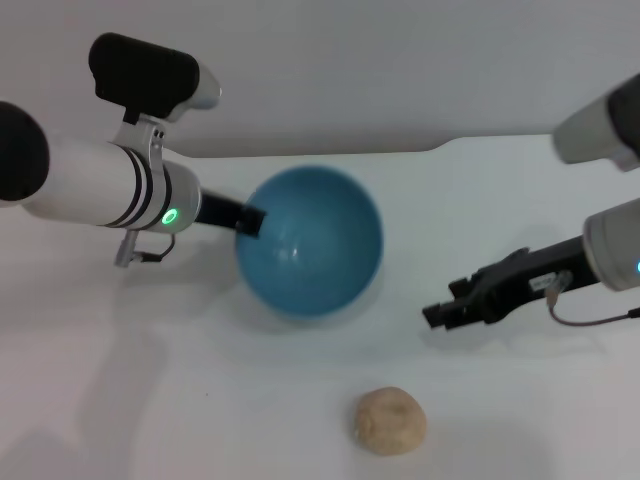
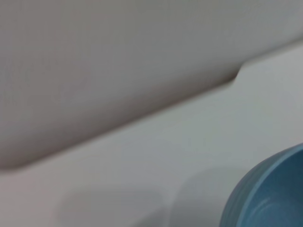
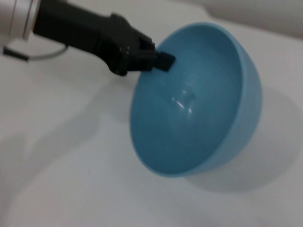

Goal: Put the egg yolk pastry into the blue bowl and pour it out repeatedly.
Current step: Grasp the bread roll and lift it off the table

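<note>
The left gripper (image 1: 250, 220) pinches the left rim of the blue bowl (image 1: 310, 240), holding it tipped with its empty inside facing near; only the right wrist view shows that grip closely. The egg yolk pastry (image 1: 390, 421) lies on the white table (image 1: 150, 400), near of the bowl and apart from it. The right gripper (image 1: 437, 314) hovers right of the bowl; whether its fingers are spread cannot be told.

Left gripper (image 1: 250, 220) clamped; right gripper (image 1: 437, 315) hovering low.
</note>
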You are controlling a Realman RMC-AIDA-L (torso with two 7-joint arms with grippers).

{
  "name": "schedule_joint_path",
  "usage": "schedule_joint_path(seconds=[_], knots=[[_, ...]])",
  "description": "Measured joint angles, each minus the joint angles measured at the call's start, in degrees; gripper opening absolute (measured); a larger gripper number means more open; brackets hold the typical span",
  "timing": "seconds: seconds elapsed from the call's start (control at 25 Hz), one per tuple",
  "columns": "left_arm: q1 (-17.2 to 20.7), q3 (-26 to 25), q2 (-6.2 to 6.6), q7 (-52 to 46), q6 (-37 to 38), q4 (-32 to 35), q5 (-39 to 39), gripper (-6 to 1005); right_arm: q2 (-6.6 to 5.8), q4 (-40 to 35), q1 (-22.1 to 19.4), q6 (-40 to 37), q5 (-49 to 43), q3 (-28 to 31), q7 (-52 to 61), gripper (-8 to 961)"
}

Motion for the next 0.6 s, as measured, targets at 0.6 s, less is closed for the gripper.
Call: schedule_joint_path(seconds=[0.6], knots=[[-3.7,1.7,-0.36,-13.1,-12.5,0.6,13.6,3,0.58,2.9,6.4,-0.2,-4.2,-15.6,6.4,546]])
